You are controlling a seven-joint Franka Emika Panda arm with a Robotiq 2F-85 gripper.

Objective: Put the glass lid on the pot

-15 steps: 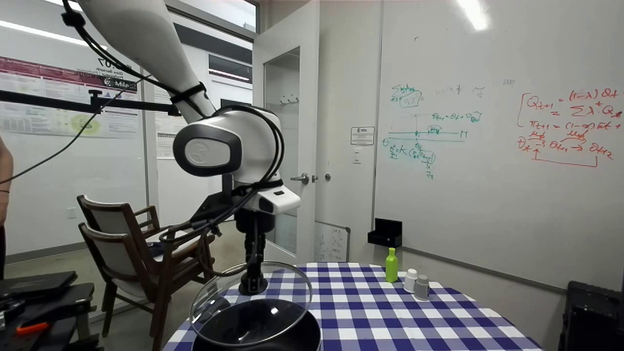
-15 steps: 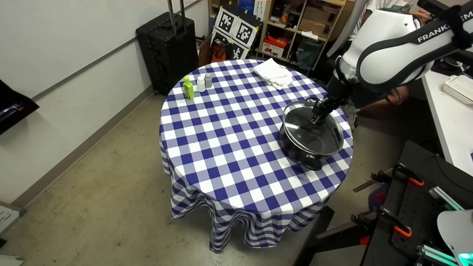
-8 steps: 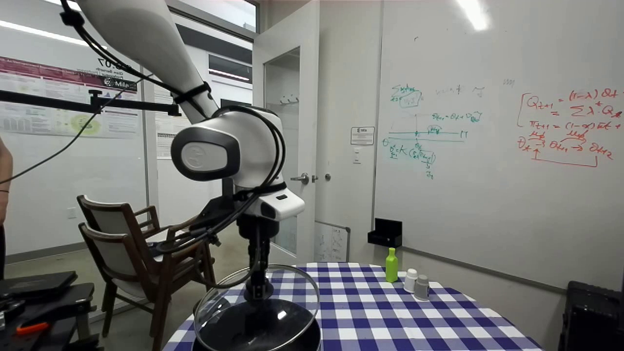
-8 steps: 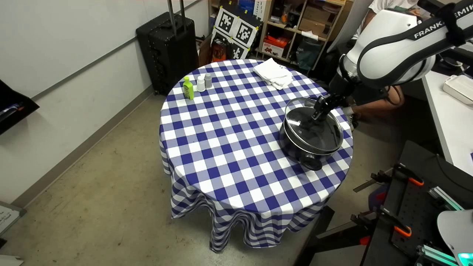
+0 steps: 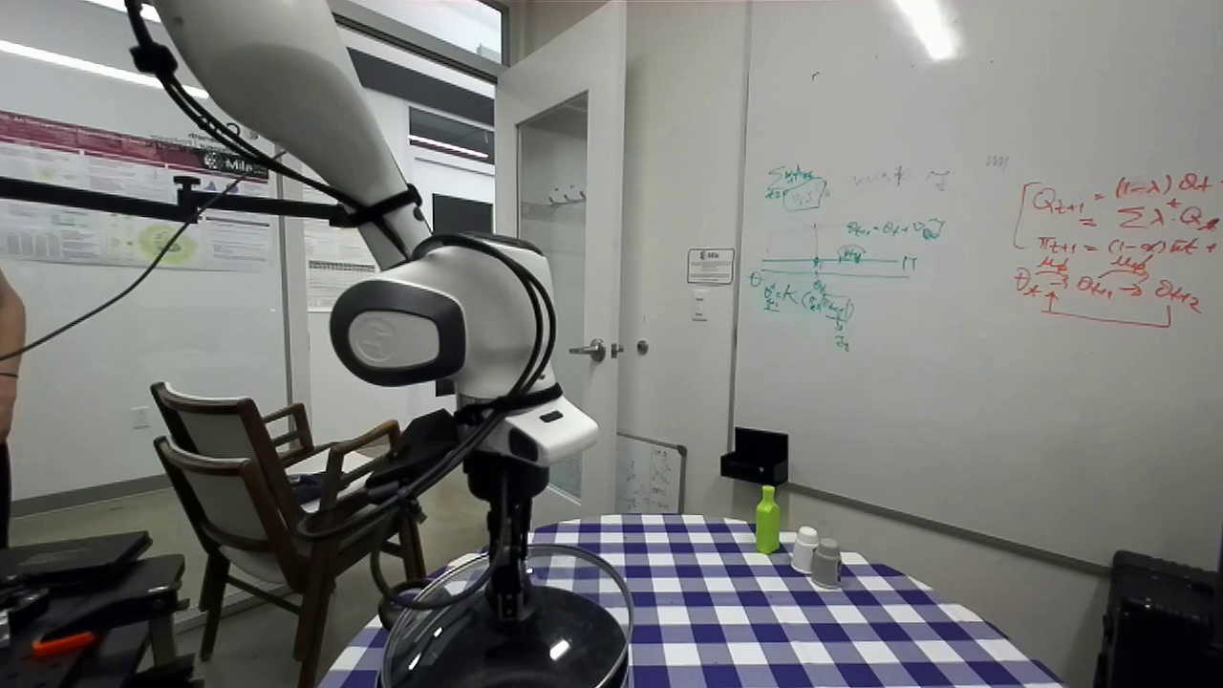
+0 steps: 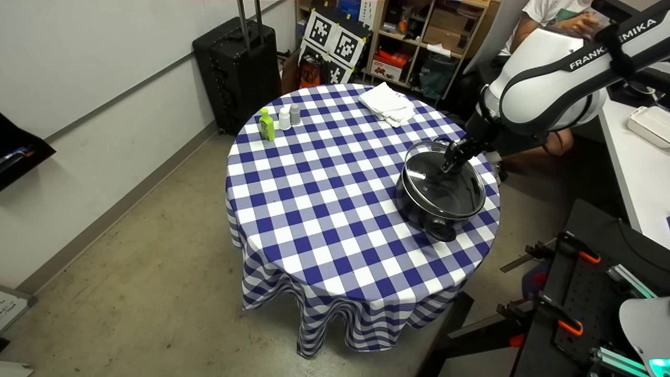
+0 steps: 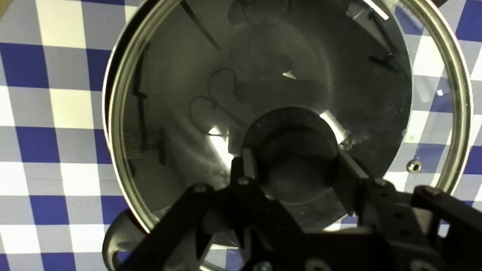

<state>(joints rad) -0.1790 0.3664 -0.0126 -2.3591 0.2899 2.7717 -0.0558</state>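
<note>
The glass lid [image 6: 450, 193] is transparent with a thin grey rim and shows in both exterior views [image 5: 623, 588]. My gripper [image 7: 294, 165] has its two fingers on either side of the lid's dark round knob [image 7: 293, 150] and is shut on it. The lid lies over the black pot [image 6: 416, 212], tilted, with its far edge raised off the pot's rim in an exterior view. In the wrist view the lid sits off-centre: tablecloth shows through the glass on the right, and a pot handle [image 7: 122, 237] sticks out at lower left. My gripper [image 5: 513, 612] stands above the lid.
The round table has a blue-and-white checked cloth [image 6: 335, 209]. A green bottle [image 6: 267, 125], a white shaker [image 6: 284, 119] and a grey shaker [image 6: 295, 114] stand at its far side. A folded white cloth [image 6: 387, 104] lies near the edge. A person sits behind the arm.
The arm and gripper have come down with the lid and moved slightly right in an exterior view. The lid's tilt has changed a little. The pot has not moved.
</note>
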